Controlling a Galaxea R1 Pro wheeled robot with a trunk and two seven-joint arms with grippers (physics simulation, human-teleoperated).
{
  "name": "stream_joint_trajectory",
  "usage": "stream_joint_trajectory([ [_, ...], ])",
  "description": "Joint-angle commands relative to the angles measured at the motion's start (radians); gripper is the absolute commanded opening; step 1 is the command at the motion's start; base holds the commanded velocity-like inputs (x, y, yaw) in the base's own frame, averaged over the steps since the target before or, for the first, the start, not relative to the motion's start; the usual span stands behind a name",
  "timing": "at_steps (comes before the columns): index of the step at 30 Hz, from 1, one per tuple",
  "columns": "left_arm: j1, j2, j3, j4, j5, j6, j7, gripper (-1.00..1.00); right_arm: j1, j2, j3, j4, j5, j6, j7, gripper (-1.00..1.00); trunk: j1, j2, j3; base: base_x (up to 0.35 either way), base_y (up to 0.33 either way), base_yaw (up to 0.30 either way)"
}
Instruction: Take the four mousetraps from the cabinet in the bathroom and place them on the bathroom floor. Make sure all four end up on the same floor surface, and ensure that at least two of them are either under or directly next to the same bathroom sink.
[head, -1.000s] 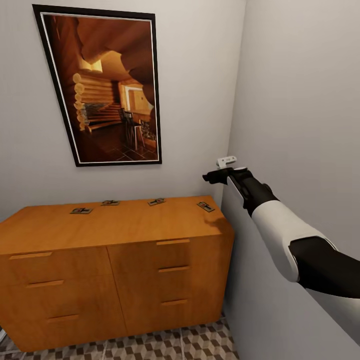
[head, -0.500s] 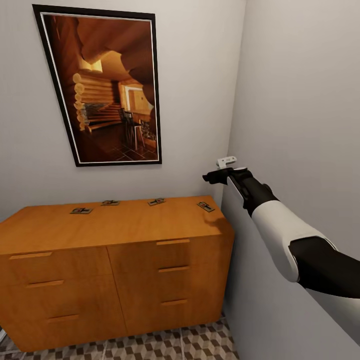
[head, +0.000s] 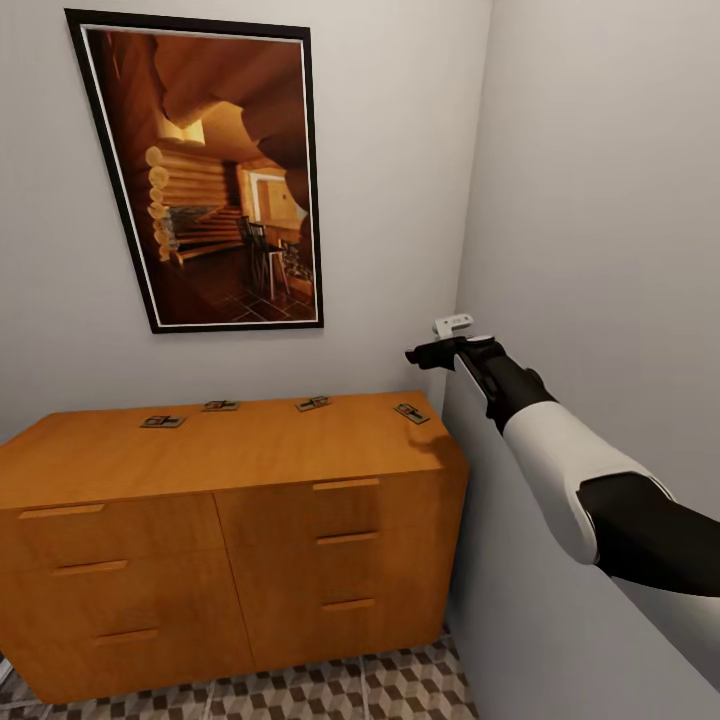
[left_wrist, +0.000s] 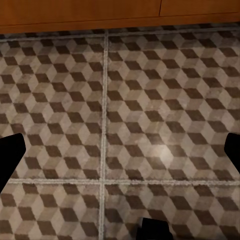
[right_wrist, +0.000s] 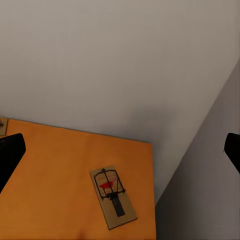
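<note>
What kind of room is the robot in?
Probably a corner of a home, maybe a bathroom: a wooden cabinet against white walls, a framed picture above it, and patterned floor tiles.

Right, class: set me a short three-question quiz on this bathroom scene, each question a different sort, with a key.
1. True or false: all four mousetraps lie on top of the cabinet.
2. The right gripper hovers above which mousetrap? A) the leftmost B) the rightmost C) none
3. Fill in: on the wall above the cabinet hangs a framed ____.

Key: 1 true; 2 B; 3 picture.
</note>
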Motion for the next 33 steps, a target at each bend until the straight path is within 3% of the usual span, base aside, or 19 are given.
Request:
stream_joint_trajectory([
  [1, 0.0, 0.0, 0.001, -0.001, 0.001, -0.001, 0.0, 1.0, -0.001, 0.0, 0.002, 0.008, 0.003, 0.003, 0.002, 1.0, 0.0, -0.001, -0.001, 0.0, 0.0, 0.0],
  [13, 0.0, 0.0, 0.002, -0.001, 0.001, -0.002, 0.0, 1.0, -0.001, 0.001, 0.002, 0.114, 0.004, -0.101, 0.002, 1.0, 0.0, -0.001, -0.001, 0.0, 0.0, 0.0],
  [33, 0.0, 0.0, 0.001, 0.002, 0.001, -0.001, 0.0, 1.0, -0.001, 0.001, 0.002, 0.228, 0.004, -0.19, 0.002, 1.0, 0.0, -0.001, -0.001, 0.0, 0.0, 0.0],
])
